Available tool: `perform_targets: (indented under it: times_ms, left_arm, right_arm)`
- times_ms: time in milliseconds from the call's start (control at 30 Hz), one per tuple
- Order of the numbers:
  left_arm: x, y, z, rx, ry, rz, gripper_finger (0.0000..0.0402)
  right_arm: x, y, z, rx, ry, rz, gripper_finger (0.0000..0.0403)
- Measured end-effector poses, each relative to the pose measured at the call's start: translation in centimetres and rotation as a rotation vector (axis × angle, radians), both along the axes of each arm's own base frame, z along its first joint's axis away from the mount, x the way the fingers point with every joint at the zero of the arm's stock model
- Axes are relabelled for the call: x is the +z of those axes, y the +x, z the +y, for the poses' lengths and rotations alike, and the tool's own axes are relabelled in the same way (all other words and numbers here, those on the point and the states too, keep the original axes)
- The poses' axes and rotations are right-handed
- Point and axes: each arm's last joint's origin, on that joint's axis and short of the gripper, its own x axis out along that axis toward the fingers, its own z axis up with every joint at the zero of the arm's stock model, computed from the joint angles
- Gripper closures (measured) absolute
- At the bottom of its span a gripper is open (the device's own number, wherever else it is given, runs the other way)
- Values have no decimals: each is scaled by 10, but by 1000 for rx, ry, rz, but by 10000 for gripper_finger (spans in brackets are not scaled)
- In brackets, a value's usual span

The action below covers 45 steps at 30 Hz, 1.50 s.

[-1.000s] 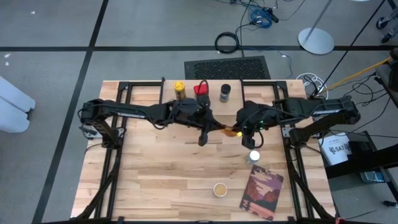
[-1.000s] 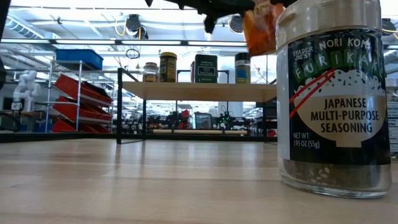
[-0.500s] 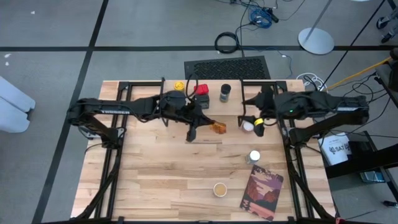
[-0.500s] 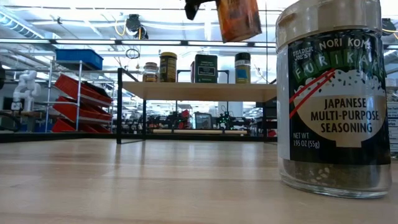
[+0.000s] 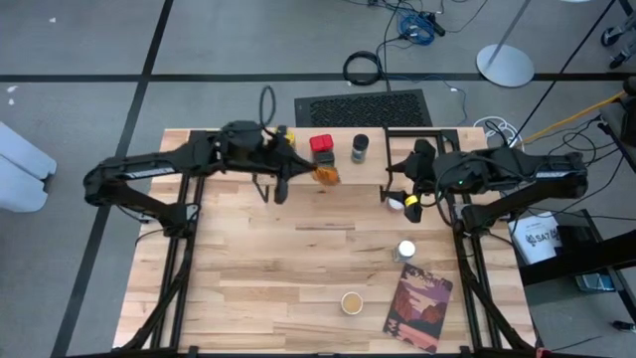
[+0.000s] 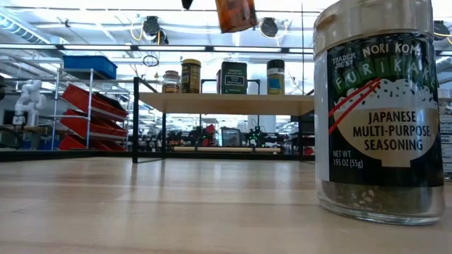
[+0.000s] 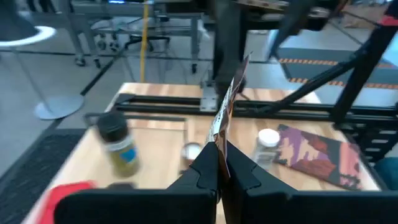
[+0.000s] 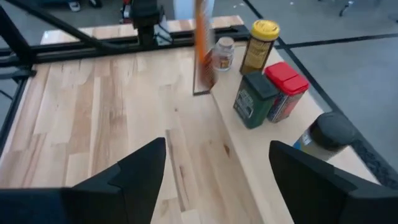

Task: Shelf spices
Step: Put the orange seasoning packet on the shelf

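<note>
Left gripper, clenched on the orange packet, had carried it from mid-table to the shelf — right gripper released, withdrawn — packet still held high, moving.

Left gripper carried orange packet from table centre back to above the shelf, beside red-topped tin. Right gripper released it, apparently, opened and withdrew rightward.

Pale matt wood planks form the table; the seasoning jar is glossy clear plastic or glass with a printed label.
</note>
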Motion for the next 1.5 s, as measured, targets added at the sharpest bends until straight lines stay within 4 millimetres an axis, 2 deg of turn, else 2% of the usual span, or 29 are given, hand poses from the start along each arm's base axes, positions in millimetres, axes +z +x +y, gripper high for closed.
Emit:
perform_targets:
  times_ms: [433, 733, 1033, 1267, 1500]
  left_arm:
    - [25, -69, 39, 317, 58, 2, 398]
    - [26, -94, 73, 454, 85, 23, 398]
    - [11, -107, 102, 511, 18, 132, 398]
    - [0, -113, 116, 496, -52, 176, 398]
    - [-17, -103, 130, 461, -120, 240, 398]
  right_arm:
    - [-6, 1, 11, 13, 55, 40, 128]
    - [-12, 6, 14, 20, 56, 55, 128]
    - [-33, 11, 15, 8, 60, 101, 128]
    - [-35, 14, 16, 11, 62, 79, 128]
    - [-34, 14, 16, 12, 63, 74, 128]
